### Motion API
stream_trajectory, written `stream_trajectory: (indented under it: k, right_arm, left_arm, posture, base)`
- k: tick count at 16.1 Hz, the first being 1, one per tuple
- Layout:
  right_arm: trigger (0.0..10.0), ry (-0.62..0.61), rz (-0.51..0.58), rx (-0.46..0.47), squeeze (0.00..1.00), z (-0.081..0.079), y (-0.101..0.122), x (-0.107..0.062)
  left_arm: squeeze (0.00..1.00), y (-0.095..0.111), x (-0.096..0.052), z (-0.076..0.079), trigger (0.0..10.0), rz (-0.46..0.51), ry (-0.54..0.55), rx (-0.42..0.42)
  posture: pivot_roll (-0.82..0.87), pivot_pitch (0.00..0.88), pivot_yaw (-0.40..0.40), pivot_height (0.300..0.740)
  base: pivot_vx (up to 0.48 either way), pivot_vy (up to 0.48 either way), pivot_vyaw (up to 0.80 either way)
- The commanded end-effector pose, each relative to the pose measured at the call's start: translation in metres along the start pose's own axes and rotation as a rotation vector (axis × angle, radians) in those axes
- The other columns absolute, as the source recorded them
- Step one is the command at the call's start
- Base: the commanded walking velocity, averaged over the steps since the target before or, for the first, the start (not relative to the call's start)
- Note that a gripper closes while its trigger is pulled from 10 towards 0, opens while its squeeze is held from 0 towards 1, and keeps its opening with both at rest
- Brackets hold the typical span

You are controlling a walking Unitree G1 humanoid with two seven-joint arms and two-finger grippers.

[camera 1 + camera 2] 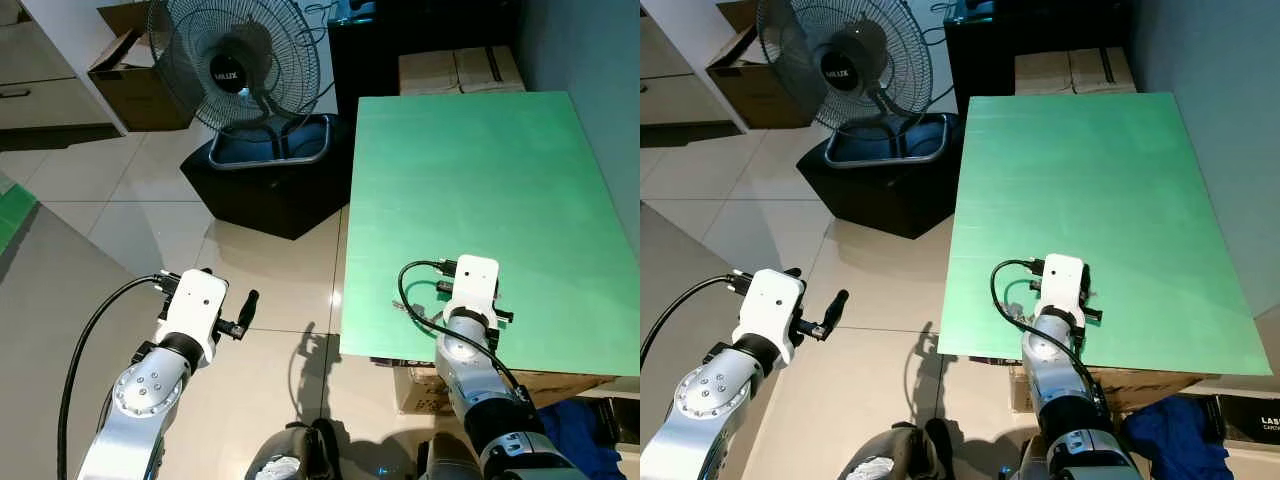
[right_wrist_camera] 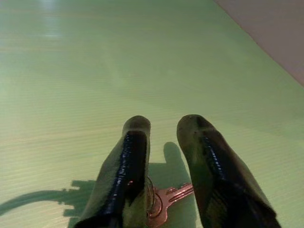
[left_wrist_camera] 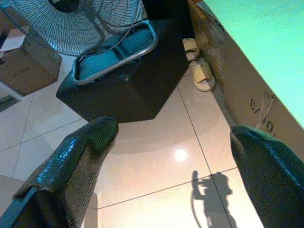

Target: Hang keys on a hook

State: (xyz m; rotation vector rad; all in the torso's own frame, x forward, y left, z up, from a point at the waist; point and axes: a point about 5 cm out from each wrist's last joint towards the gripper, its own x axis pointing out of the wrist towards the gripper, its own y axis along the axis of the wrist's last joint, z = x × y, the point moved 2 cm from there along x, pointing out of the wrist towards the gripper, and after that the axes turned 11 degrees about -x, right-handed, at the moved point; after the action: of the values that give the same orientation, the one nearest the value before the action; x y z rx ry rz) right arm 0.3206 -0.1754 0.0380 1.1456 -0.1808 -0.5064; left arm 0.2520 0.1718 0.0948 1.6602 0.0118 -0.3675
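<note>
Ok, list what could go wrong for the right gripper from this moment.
1. The key lies flat on the green table below the right gripper fingers; a flat, thin key may slip as they close.
2. The fingers could press into the tabletop and scrape it.
3. The gripper works close to the table's near edge, so a nudge might push the key off onto the tiled floor.

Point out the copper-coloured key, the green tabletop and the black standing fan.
copper-coloured key [image 2: 167, 198]: right wrist view, on its blade, seen between the fingers.
green tabletop [image 1: 480, 180]: left eye view, on bare surface mid-table.
black standing fan [image 1: 238, 68]: left eye view, on the grille's centre hub.
</note>
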Motion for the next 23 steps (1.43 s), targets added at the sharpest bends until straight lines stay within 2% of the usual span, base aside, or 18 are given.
stream_trajectory:
  k: [1,3,4,5,12,23]
  right_arm:
    - [10.0,0.011,-0.039,0.006,1.00,-0.003,-0.008,-0.004]
    - [10.0,0.014,-0.048,-0.001,1.00,-0.003,-0.009,-0.003]
    - [10.0,0.036,-0.061,-0.009,0.68,-0.005,-0.011,-0.003]
    - [10.0,0.035,-0.071,-0.010,0.00,-0.006,-0.012,-0.004]
    - [10.0,0.048,-0.081,-0.025,0.00,-0.009,-0.014,-0.003]
    - [10.0,0.069,-0.153,-0.025,0.00,-0.009,-0.028,-0.003]
  left_arm:
    - [0.00,-0.003,-0.002,-0.003,10.0,-0.015,0.016,0.007]
    - [0.00,-0.003,-0.002,-0.003,10.0,-0.013,0.015,0.006]
    - [0.00,-0.003,-0.002,-0.003,10.0,-0.013,0.015,0.005]
    - [0.00,-0.003,-0.002,-0.003,10.0,-0.013,0.014,0.006]
    - [0.00,-0.002,-0.005,-0.006,10.0,-0.012,0.020,0.010]
    - [0.00,0.000,-0.005,-0.005,9.6,-0.012,0.014,0.015]
  posture:
    - [-0.09,0.188,0.195,0.713]
    - [-0.09,0.188,0.196,0.713]
    - [-0.09,0.189,0.195,0.713]
    - [-0.09,0.189,0.195,0.713]
    - [-0.07,0.192,0.193,0.713]
    - [-0.07,0.202,0.201,0.713]
  base:
    - [0.000,0.000,0.00]
    - [0.000,0.000,0.00]
    - [0.000,0.000,0.00]
    - [0.000,0.000,0.00]
    - [0.000,0.000,0.00]
    - [0.000,0.000,0.00]
